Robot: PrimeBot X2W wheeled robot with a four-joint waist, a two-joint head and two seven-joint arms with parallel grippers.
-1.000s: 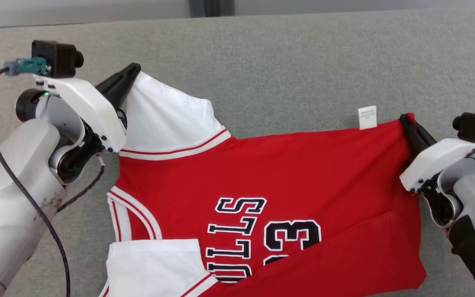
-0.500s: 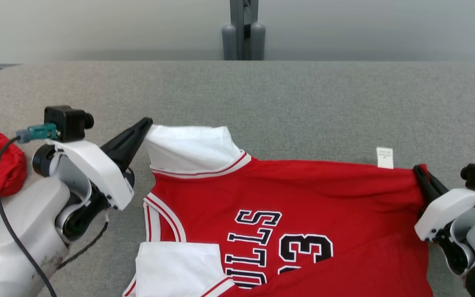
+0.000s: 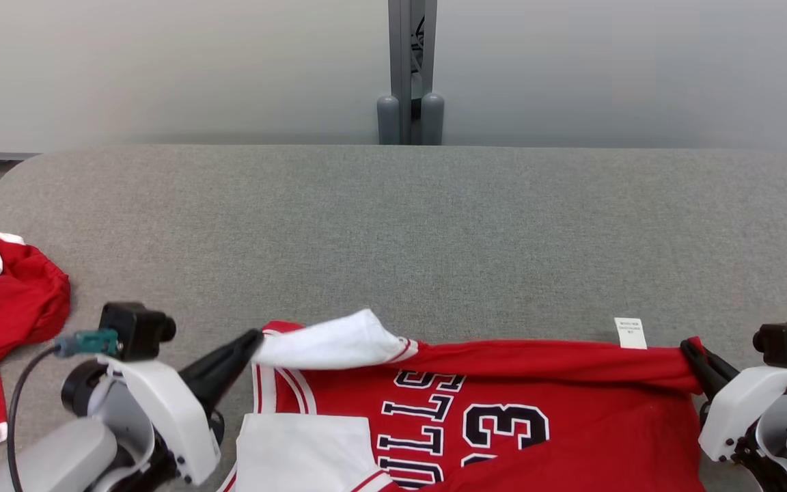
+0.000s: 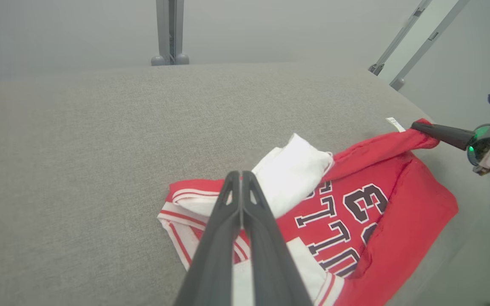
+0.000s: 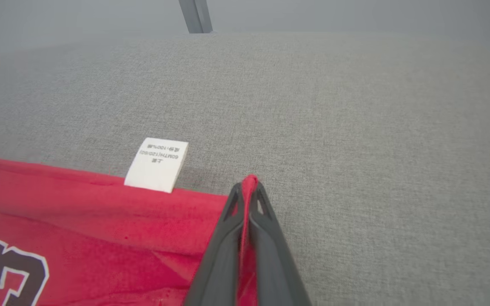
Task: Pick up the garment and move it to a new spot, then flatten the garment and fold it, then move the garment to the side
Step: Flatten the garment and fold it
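We are gripping the garment with both tools. Our left tool is clamping shut on its white sleeve, and our right tool is pinching the red hem corner just beside the care label. The garment is lying on the near part of the grey counter, with its far edge stretching between the two tools and rising a little off the surface. Its long axis is running left to right, neckline pointing toward our left and hem toward our right, so the lettering is reading sideways. A second red garment is sitting crumpled, well apart, at the counter's left end.
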